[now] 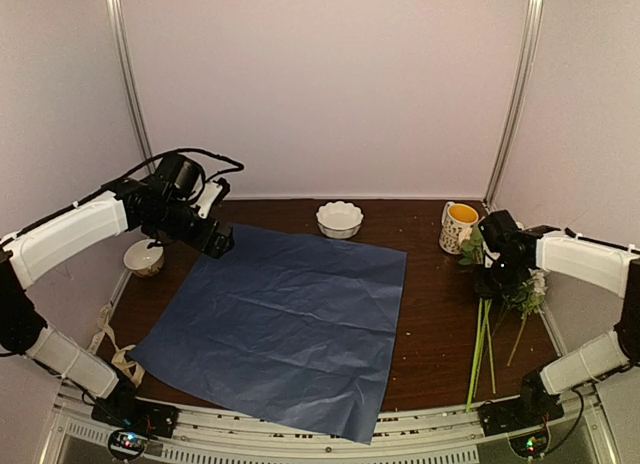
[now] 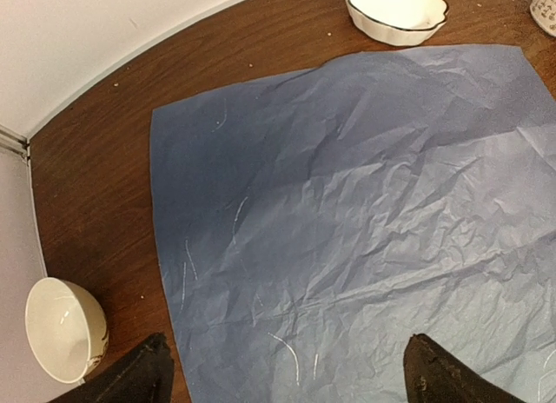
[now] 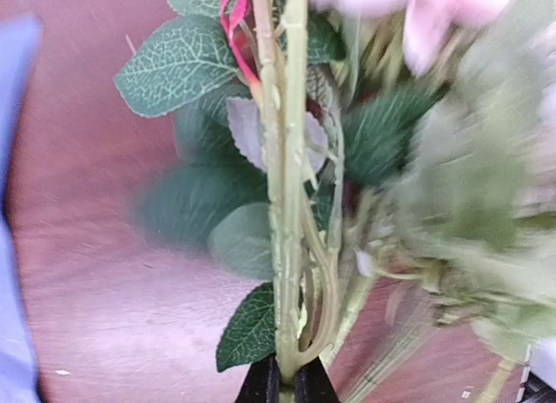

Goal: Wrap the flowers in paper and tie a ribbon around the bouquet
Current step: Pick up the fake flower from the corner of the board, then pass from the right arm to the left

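At right edge of table (image 1: 440,334): right gripper (image 3: 287,381) clamped on stems of flowers (image 3: 287,203); left gripper (image 2: 287,377), jaws wide, above paper (image 2: 347,203); mug (image 1: 458,227) print unreadable.

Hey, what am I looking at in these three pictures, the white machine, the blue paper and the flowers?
Two white robot arms are bolted at a dark wooden table. One picture looks down from above; the other two come from a camera on each wrist. On the table lie a large sheet of thin blue paper, a white scalloped bowl, a cream round bowl, a patterned mug with yellow inside and, at the left edge, a beige fabric ribbon. The left hand hovers open above the paper's corner. The right hand is shut on the green stems of the artificial flowers.
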Robot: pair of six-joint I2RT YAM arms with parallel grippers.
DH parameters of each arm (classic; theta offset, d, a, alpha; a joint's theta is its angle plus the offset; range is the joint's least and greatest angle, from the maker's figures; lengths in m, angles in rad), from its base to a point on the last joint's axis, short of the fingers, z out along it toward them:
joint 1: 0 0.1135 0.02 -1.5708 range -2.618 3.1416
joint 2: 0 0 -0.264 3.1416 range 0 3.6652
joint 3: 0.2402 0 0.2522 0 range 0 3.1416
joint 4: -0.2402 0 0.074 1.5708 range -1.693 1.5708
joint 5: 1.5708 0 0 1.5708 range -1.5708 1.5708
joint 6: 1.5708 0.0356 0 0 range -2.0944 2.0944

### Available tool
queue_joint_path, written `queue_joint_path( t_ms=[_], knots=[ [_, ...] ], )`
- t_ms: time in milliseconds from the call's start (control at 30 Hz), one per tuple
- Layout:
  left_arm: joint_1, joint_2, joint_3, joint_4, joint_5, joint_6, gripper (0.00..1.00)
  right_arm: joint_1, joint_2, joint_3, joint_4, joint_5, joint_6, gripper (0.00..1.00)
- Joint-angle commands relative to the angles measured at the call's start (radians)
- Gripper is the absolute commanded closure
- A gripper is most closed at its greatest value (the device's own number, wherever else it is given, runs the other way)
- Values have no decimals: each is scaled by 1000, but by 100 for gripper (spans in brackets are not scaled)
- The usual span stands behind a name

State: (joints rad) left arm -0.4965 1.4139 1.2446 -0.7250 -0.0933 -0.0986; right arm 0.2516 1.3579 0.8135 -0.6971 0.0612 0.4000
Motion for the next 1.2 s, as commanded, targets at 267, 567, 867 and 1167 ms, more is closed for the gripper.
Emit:
queue_joint_path(
  t_ms=[267,567,867,1167],
  knots=[
    [22,-84,-63,104,18,8,2,117,-390,262,22,138,-26,100],
    [68,-147,-107,200,195,-18,13,516,-103,461,401,-240,-33,100],
    [-76,-363,-334,692,660,-91,20,729,194,722,616,-310,1,100],
    [-203,-346,-493,1181,676,-423,37,797,289,771,739,-404,49,100]
  ],
)
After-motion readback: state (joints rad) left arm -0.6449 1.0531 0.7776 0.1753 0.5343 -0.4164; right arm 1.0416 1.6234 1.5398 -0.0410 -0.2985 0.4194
